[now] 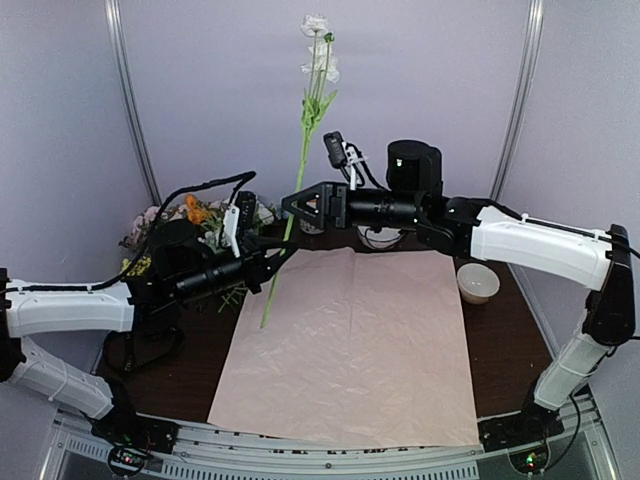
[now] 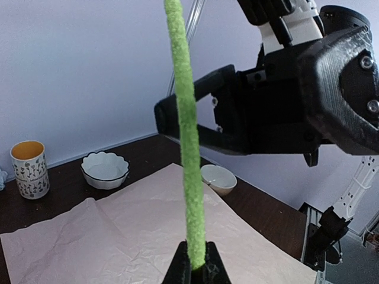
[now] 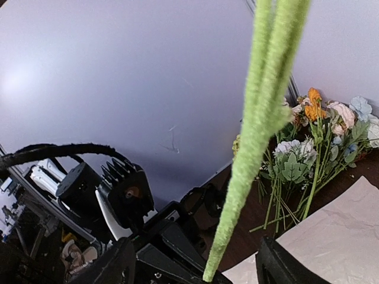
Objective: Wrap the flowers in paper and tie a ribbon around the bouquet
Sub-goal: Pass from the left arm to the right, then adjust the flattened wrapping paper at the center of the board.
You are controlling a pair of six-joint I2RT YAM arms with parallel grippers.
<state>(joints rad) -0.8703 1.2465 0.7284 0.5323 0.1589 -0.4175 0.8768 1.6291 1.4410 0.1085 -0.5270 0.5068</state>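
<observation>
A large sheet of pale pink paper (image 1: 350, 340) lies flat and slightly crinkled on the dark tabletop (image 1: 500, 350). Over the paper's far left corner a single flower (image 1: 303, 140) stands almost upright. Its fuzzy green stalk leans a little to the right as it rises, and its white blooms sit well above the paper. The left end effector (image 1: 275, 262) is clenched on the lower part of that stalk, just at the paper's left edge. Its wrist view shows the black fingertips (image 2: 179, 269) pinching the stalk. A short tail of stalk hangs below the grip over the edge of the paper; whether it touches the sheet cannot be told. The right end effector (image 1: 292, 208) reaches in from the right above the paper's far edge and is released. Its jaws are spread, and the stalk stands in the gap between them a little higher than the left grip, with neither finger visibly pressing on it. Beyond the paper's far left corner lies a heap of loose flowers (image 1: 190, 215) with orange, pink and white blooms and green leaves. A small white bowl (image 1: 478, 283) sits just off the paper's right edge, near its far corner. The left wrist view also shows a scalloped white bowl (image 2: 105, 168) and a patterned cup (image 2: 28, 168) on the tabletop beyond the paper's far edge.
</observation>
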